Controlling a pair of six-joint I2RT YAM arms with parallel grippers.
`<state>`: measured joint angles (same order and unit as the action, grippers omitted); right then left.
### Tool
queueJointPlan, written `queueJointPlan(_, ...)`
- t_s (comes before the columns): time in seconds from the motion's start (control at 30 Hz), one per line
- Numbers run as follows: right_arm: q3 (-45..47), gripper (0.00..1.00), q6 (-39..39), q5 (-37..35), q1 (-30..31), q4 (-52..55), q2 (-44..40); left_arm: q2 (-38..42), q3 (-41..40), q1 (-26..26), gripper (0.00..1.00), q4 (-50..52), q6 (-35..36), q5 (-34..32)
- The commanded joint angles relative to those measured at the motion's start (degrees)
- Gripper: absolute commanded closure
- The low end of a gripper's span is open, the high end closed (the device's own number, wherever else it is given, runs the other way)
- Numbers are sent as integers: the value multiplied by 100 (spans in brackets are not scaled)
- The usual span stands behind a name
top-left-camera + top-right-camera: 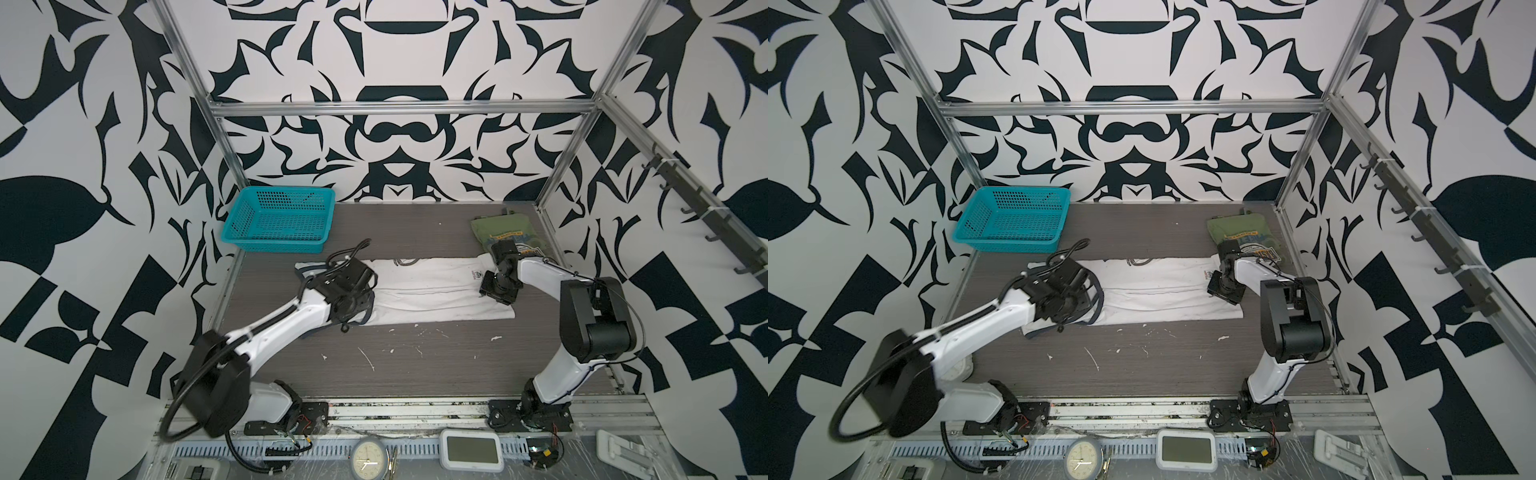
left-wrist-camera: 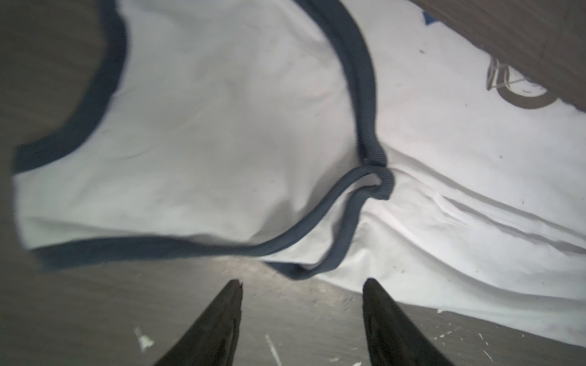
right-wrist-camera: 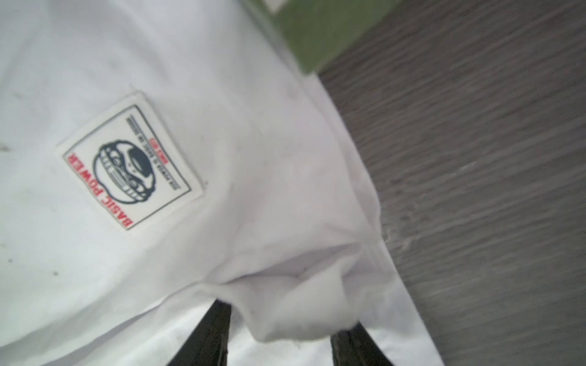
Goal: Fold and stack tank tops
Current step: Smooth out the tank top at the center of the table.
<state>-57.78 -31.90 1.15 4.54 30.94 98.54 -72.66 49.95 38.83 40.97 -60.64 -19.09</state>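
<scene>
There was the dark grey wood-grain table [image 1: 415,374], and across its middle lay the white tank top with navy trim [image 1: 432,286], flattened into a long band. Its long axis ran side to side, from one arm to the other, and that line looked like what the coming fold would turn on. The strap end sat under the left arm and the plain hem end under the right, so each arm had its own end close by.

At the far right of the table sat the olive green tank top with a blue-yellow chest graphic [image 1: 494,228], already folded into a small pad. It lay just beyond the white one's hem end, much nearer the right arm.

The left gripper [image 2: 302,282] hung over bare table with its jaws spread and nothing between them. The navy-trimmed strap edge lay just ahead of its fingertips, not yet caught.

The right gripper [image 3: 282,320] was part open around a bunched fold of white cloth at the hem end. The small square sewn-on label with red lettering [image 3: 131,160] sat flat just ahead of it.

Judging from this, the left side needed to reach forward and close on the trim, and the right to close on its fold, before both ends could lift.
</scene>
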Motion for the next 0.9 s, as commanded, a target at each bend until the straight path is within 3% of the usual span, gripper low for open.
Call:
queueJointPlan(0.0, 82, 48, 35, 108, 17, 32, -130, 735, -713, -145, 37, 1127, -1192, -705)
queueJointPlan(0.2, 117, 48, 38, 208, 12, -13, -165, 1608, -1630, -1333, 37, 684, -1565, -382)
queueJointPlan(0.3, 135, 48, 55, 235, 13, -18, -224, 1520, -1753, -1771, 38, 410, -1488, -346)
queueJointPlan(0.43, 145, 48, 61, 280, 15, -31, -257, 1081, -1840, -2429, 41, -292, -951, 164)
queueJointPlan(0.67, 174, 48, 61, 307, 12, -39, -226, 261, -1762, -2577, 54, -947, -729, 474)
queueJointPlan(0.87, 153, 47, 61, 281, 13, -17, -225, 127, -1755, -2617, 67, -995, -749, 593)
